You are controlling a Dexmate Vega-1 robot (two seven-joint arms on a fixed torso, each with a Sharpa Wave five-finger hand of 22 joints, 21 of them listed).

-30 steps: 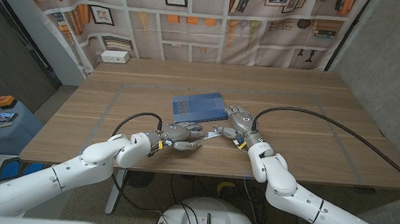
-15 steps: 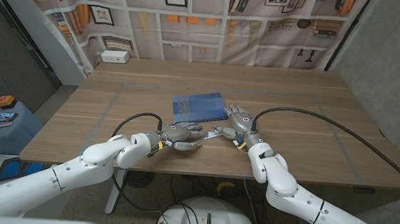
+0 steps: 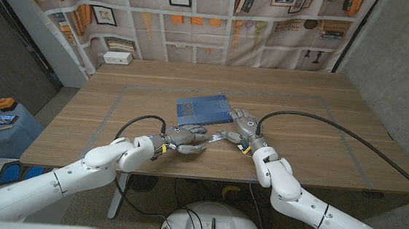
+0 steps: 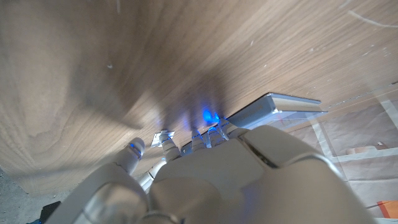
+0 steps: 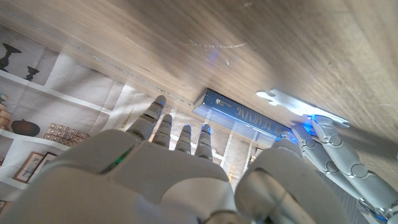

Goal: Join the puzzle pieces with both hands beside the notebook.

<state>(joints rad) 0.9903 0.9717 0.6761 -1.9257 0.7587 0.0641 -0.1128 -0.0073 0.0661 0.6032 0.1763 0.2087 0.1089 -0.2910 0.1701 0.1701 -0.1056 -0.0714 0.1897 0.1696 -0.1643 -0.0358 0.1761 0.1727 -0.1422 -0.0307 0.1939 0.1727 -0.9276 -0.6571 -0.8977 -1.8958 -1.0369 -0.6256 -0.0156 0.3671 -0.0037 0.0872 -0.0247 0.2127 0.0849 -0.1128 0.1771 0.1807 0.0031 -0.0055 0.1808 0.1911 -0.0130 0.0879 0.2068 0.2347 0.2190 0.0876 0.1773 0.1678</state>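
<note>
The wooden table (image 3: 322, 109) ran across the head view, with a papered wall of printed shelves behind it and a white box (image 3: 118, 59) at its far left edge. Both white arms came in from the bottom corners and met near the table's front middle, each trailing a black cable.

The blue notebook (image 3: 203, 108) lay closed and flat on the table, just beyond the two hands (its spine edge also showed in the right wrist view, past the fingertips).

The left hand (image 3: 182, 138) sat just in front of the notebook's near left corner, fingers reaching toward the right hand. The right hand (image 3: 245, 129) stood beside the notebook's near right corner, fingers pointing toward the back of the table and only the thumb toward the left one.

Between the two hands lay the puzzle pieces (image 3: 221, 136), pale and thin, flat on the wood and just in front of the notebook. In the right wrist view a pale piece (image 5: 301, 104) lay on the table with the left hand's fingertips at one end. In the left wrist view a small pale piece (image 4: 163, 137) showed right at that hand's fingertips. Whether either hand actually gripped a piece or merely touched it, I could not tell.
</note>
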